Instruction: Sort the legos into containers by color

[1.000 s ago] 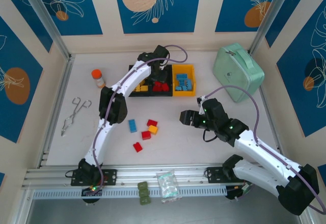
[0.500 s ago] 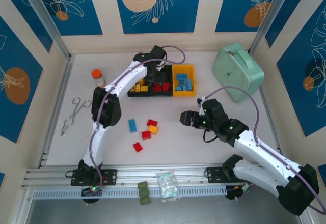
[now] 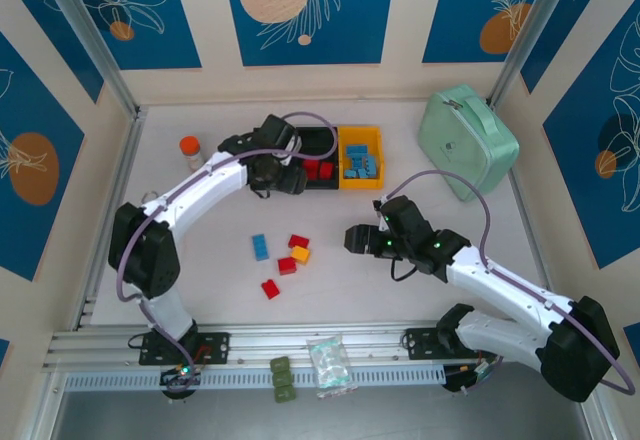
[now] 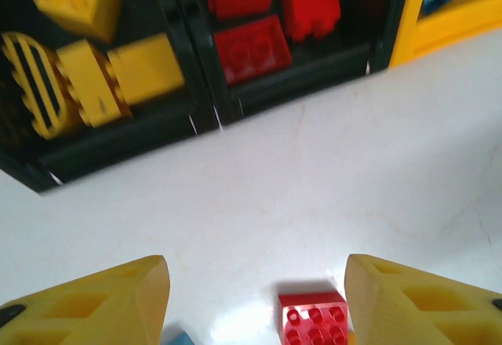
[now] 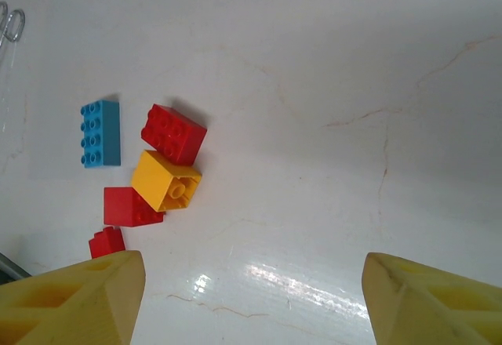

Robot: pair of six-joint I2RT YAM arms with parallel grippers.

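Held left gripper [image 4: 255, 278] spread, empty, just short of the containers [image 3: 361, 186]. Held right gripper [image 5: 254, 263] parted, empty, above bare table right of the loose legos [image 5: 166, 180].

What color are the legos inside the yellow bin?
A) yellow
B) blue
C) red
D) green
B: in the top view, the legos lying in the yellow bin are all blue.

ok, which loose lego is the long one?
The blue lego, at the cluster's left: eight studs in two rows; the red legos and yellow lego are squarish.
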